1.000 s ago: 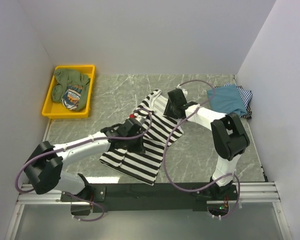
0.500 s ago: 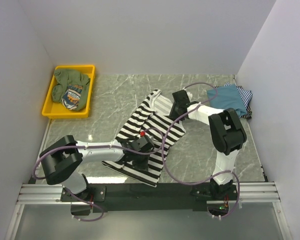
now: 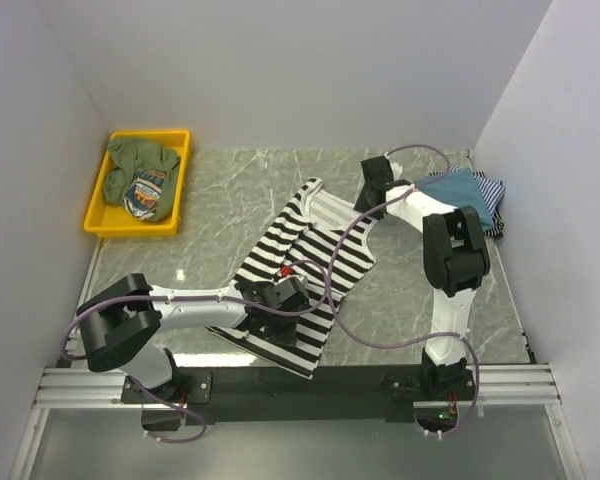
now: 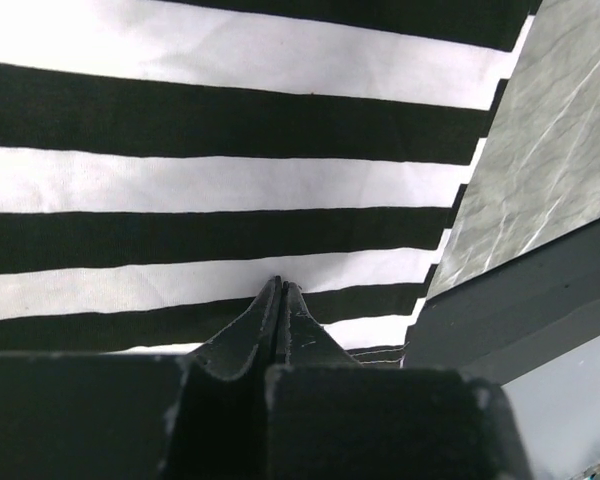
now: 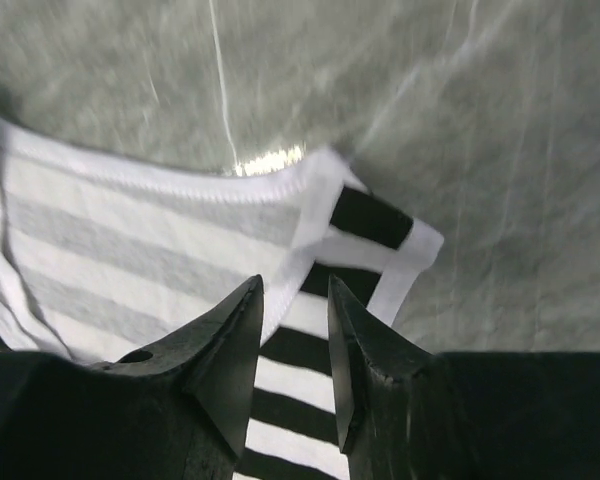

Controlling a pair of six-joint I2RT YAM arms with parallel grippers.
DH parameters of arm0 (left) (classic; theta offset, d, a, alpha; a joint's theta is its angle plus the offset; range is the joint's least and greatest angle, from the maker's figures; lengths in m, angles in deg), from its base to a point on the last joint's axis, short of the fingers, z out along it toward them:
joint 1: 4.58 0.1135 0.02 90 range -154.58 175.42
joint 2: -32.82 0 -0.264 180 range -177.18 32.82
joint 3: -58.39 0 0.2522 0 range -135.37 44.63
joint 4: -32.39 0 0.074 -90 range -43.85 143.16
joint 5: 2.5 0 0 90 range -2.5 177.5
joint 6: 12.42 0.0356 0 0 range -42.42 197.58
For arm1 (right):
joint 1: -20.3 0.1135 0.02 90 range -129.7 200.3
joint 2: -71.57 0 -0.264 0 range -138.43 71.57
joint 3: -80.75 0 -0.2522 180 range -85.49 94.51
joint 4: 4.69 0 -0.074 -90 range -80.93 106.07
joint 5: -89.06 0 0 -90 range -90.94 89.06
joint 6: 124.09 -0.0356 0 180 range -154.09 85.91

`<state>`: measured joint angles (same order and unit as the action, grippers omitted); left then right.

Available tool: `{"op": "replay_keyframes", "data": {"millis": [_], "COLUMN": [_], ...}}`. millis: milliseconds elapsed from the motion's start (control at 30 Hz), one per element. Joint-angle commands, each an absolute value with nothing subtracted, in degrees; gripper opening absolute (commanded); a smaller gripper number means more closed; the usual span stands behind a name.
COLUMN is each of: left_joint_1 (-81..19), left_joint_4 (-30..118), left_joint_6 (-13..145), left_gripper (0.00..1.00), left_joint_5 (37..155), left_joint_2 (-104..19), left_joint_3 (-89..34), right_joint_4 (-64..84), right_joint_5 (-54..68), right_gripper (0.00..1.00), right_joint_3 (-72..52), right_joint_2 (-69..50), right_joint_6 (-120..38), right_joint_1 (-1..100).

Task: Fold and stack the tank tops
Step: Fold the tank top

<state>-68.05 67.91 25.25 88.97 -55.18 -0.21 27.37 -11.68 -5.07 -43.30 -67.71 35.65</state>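
Left gripper (image 4: 280, 287) closed over striped top (image 3: 315, 255); tray (image 3: 130, 231) holds clothes (image 3: 145, 180).

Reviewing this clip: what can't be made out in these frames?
Top view: the left hand covers its contact point; the left wrist view doesn't show whether it pinches the striped tank top.
Top view: the thin-striped top lies mostly under the teal top; how many are stacked is hidden.

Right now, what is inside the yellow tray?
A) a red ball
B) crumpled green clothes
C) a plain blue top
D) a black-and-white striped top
B: the yellow tray by the left wall holds a bunched-up heap of green clothes.
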Motion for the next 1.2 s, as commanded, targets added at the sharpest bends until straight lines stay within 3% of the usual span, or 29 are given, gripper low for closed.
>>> {"op": "replay_keyframes", "data": {"millis": [0, 167, 433, 533, 633, 667, 767, 1033, 1167], "left_joint_1": [-68.6, -68.6, -68.6, -68.7, -69.0, -69.1, -69.4, -75.4, -82.0], "left_joint_4": [74.5, 75.0, 78.4, 78.3, 79.9, 80.4, 81.5, 79.0, 79.7], "left_joint_6": [26.1, 26.3, 27.3, 26.9, 26.7, 26.4, 26.0, 24.2, 22.6], "left_gripper": [0.01, 0.01, 0.01, 0.06, 0.2, 0.28, 0.39, 0.4, 0.42], "left_joint_5": [86.7, 87.1, 88.7, 91.0, 90.4, 90.1, 90.0, 93.0, 88.0], "left_joint_2": [-54.9, -53.0, -47.5, -44.5, -41.6, -39.4, -35.0, -31.9, -35.4], "left_joint_3": [3.2, 5.1, 7.5, 8.2, 6.6, 5.7, 4.6, 7.3, 5.0], "right_joint_4": [30.2, 33.1, 30.9, 28.3, 26.0, 25.3, 22.4, 22.7, 21.1], "right_joint_5": [-13.5, -13.0, -12.8, -11.0, -9.0, -8.3, -5.9, -9.5, -9.3], "right_gripper": [0.4, 0.4, 0.4, 0.4, 0.4, 0.4, 0.4, 0.41, 0.41], "right_joint_3": [1.2, 7.4, -0.3, -7.4, -15.9, -20.8, -30.2, -42.8, -48.7], "right_joint_2": [-45.6, -48.5, -38.7, -33.0, -27.0, -25.3, -18.9, -9.6, -6.5], "right_joint_6": [-66.3, -65.5, -65.1, -66.3, -67.7, -68.1, -69.9, -74.7, -77.2], "right_joint_1": [33.2, 31.5, 31.5, 31.5, 31.6, 31.7, 33.1, 42.6, 42.9]}}
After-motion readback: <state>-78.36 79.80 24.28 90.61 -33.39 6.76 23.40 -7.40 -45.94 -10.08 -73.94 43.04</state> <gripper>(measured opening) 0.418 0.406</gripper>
